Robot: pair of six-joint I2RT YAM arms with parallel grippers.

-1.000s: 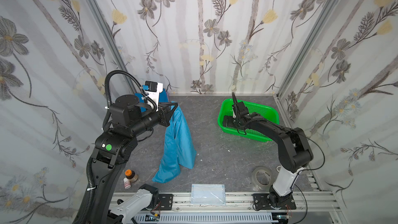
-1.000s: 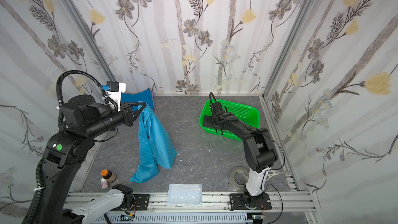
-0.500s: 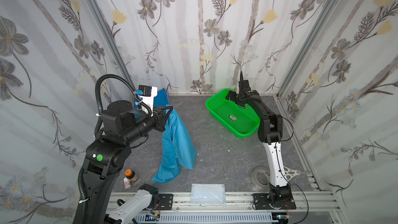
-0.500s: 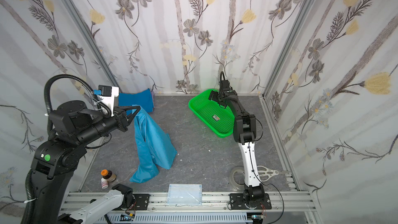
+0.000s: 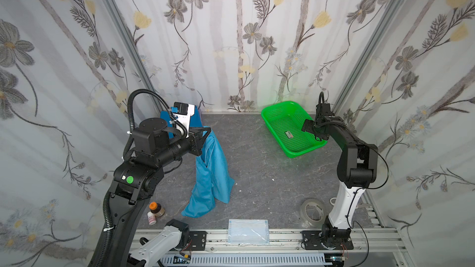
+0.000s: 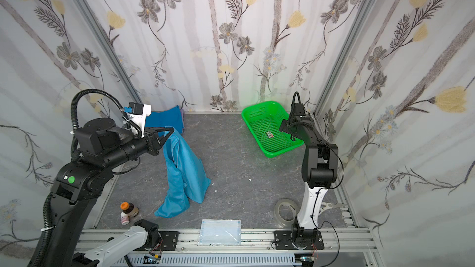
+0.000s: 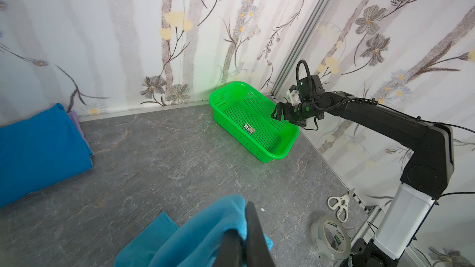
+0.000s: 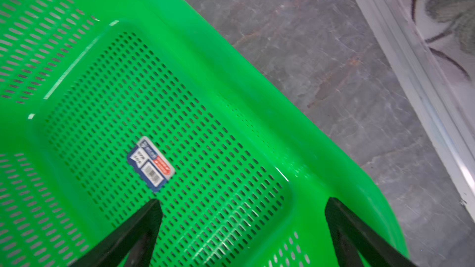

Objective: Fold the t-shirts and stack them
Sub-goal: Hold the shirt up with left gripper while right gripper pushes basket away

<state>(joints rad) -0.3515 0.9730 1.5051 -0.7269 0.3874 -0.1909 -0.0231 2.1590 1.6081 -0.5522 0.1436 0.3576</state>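
A teal-blue t-shirt hangs from my left gripper, which is raised and shut on its top edge; the lower end trails on the grey floor. In the left wrist view the cloth is pinched in the left gripper. A royal blue t-shirt lies folded in the back left corner, partly hidden in a top view. My right gripper is open and holds nothing, hovering over the basket's right side.
The green basket lies diagonally at the back right. A tape roll and scissors lie beside the right arm's base. A mask packet and two small bottles sit along the front.
The basket has been swung round to a diagonal near the right wall. My right arm has drawn back to the basket's right side. The left arm shifted slightly, still holding the shirt.
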